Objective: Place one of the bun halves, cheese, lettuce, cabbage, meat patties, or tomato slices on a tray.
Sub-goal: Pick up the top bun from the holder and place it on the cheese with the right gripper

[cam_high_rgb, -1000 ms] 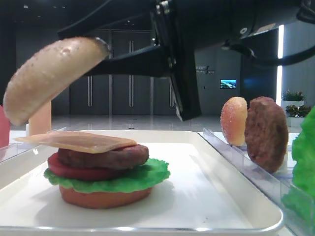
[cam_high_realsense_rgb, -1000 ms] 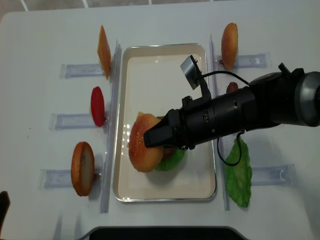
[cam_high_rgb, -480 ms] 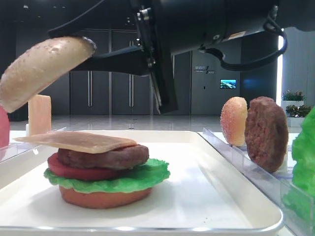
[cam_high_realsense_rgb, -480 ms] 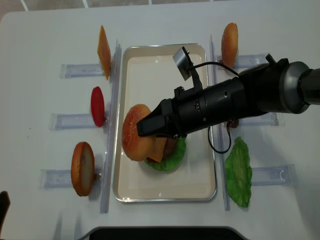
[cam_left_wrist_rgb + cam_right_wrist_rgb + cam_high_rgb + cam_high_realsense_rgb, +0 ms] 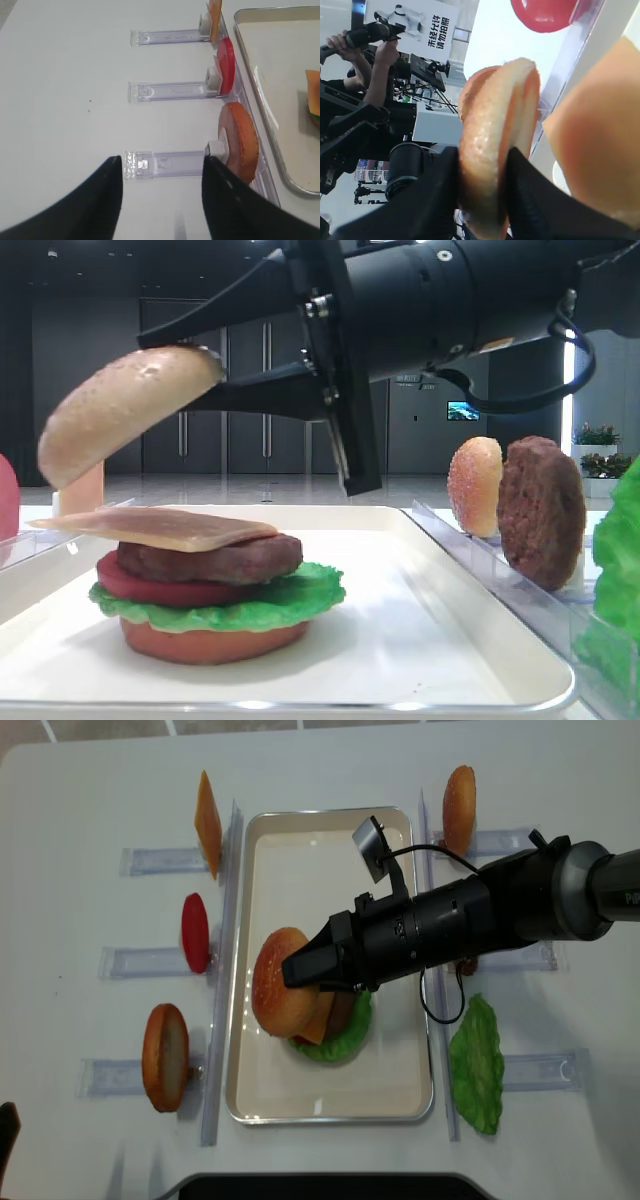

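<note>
**Me:** Swinging back in — the bun top [image 5: 125, 410] was out past the left edge of the stack half a second ago, and now it hangs nearer, over the left part of the cheese [image 5: 155, 527].

**Spotter:** Grip?

**Me:** My right gripper [image 5: 300, 970] is clamped a bit under half open on the bun's edge; in the wrist view one finger [image 5: 440, 180] lies against the crust and the other against the flat underside. Bun's tilted, outer end drooping to the left, clear air between it and the cheese.

**Spotter:** And below?

**Me:** Bottom bun, lettuce [image 5: 225, 605], tomato, patty [image 5: 215, 560], cheese — all stacked on the tray [image 5: 395, 1090]. From overhead the bun covers the left part of the pile and overhangs it toward the tray's left rim.

**Spotter:** So what does the shift buy you?

**Me:** Better line-up, I'd say, but not centred yet. I reckon a bit more to the right, level it out, then down. Let go tilted and it may slide off the cheese.

**Spotter:** Left side?

**Me:** Left gripper [image 5: 160, 200] sits partly open, empty, over the table beside the racks [image 5: 167, 164].
</note>
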Robot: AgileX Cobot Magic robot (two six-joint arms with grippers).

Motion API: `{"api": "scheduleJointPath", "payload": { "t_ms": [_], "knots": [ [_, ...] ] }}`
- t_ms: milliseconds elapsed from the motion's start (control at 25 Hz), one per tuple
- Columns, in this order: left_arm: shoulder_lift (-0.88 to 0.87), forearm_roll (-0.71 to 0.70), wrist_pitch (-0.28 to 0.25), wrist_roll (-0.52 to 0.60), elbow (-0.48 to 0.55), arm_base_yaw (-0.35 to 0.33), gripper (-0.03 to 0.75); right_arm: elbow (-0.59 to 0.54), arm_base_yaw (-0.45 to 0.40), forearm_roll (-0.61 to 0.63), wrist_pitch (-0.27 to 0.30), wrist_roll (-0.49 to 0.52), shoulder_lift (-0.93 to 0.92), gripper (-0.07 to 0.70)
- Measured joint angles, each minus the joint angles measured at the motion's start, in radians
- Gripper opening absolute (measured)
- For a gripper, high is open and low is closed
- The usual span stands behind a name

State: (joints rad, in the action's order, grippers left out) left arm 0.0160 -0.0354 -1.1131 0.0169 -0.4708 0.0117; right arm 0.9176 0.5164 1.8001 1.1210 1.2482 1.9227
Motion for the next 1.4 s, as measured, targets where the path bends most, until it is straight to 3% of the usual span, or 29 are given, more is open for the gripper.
{"api": "scheduleJointPath", "payload": {
  "t_ms": [320,1400],
  "knots": [
    [0.0,0.0,0.0,0.0,0.0,0.0,0.391,0.0,-0.019,0.0,0.025,0.002,0.0,0.209],
    [0.0,0.0,0.0,0.0,0.0,0.0,0.391,-0.013,-0.018,0.0,0.027,0.03,0.004,0.206]
  ]
}}
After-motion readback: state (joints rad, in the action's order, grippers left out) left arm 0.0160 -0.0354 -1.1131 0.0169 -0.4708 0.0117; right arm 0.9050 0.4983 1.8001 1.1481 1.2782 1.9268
